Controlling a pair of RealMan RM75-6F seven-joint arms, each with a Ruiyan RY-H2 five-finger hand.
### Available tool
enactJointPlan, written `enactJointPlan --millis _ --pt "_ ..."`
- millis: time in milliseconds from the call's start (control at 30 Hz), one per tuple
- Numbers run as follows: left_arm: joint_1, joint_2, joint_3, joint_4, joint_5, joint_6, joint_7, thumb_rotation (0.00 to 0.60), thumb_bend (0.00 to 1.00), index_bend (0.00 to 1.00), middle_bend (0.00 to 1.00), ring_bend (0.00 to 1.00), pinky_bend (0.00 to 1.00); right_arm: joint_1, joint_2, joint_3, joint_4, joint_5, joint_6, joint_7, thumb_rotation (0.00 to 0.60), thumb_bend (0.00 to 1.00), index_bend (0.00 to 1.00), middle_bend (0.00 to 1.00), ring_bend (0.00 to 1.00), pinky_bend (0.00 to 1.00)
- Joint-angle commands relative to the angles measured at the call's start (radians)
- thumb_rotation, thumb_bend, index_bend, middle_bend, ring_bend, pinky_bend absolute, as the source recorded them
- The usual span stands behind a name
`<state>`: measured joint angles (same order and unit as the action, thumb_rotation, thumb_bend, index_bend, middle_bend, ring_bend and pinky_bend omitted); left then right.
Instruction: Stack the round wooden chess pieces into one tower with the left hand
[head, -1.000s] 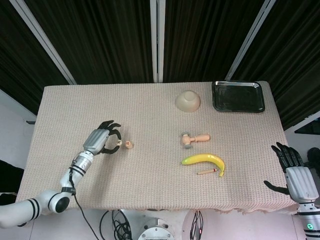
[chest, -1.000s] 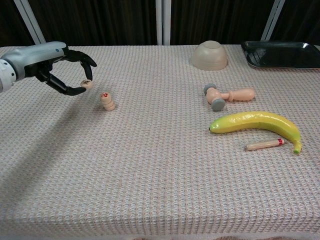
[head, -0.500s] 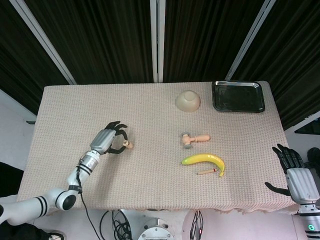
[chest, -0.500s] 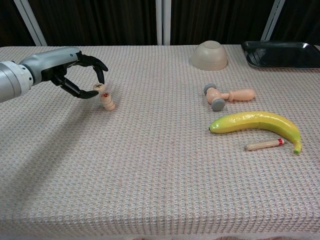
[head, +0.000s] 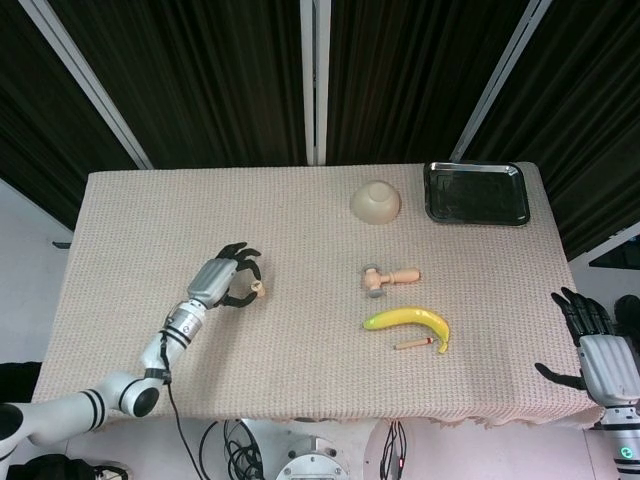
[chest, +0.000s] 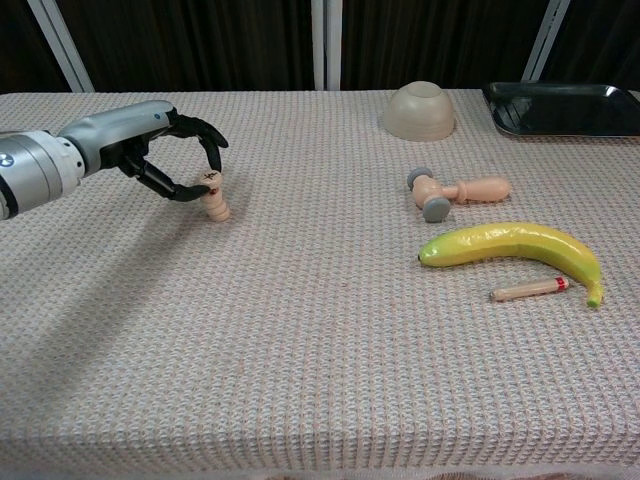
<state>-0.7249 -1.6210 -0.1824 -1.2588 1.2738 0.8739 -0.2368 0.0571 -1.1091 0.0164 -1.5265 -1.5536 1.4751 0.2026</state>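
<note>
A short stack of round wooden chess pieces stands on the woven tablecloth at the left; in the head view the stack shows just right of my left hand. My left hand pinches one more round piece between thumb and a finger, right on top of the stack or touching it. The other fingers arch over it. My right hand hangs off the table's right front corner, fingers spread, holding nothing.
An upturned beige bowl and a black tray sit at the back right. A small wooden mallet, a banana and a thin wooden stick lie right of centre.
My left hand has carried the pinched piece rightward and down, from left of the stack to directly over its top. The right hand has barely shifted.
</note>
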Motion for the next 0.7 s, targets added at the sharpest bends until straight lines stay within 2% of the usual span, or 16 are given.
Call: enactJointPlan --millis 33,700 --pt "-0.002 -0.007 0.004 0.015 0.007 -0.004 -0.011 0.6 0.32 0.5 0.16 0.0 0.0 -0.001 0.0 0.0 0.003 0.001 0.0 0.003 0.6 0.01 0.0 0.0 0.0 0.0" --pt "0.005 -0.015 0.013 0.056 0.028 0.006 -0.046 0.6 0.32 0.49 0.15 0.0 0.0 -0.007 0.0 0.0 0.013 0.005 0.004 0.013 0.6 0.01 0.0 0.0 0.0 0.0"
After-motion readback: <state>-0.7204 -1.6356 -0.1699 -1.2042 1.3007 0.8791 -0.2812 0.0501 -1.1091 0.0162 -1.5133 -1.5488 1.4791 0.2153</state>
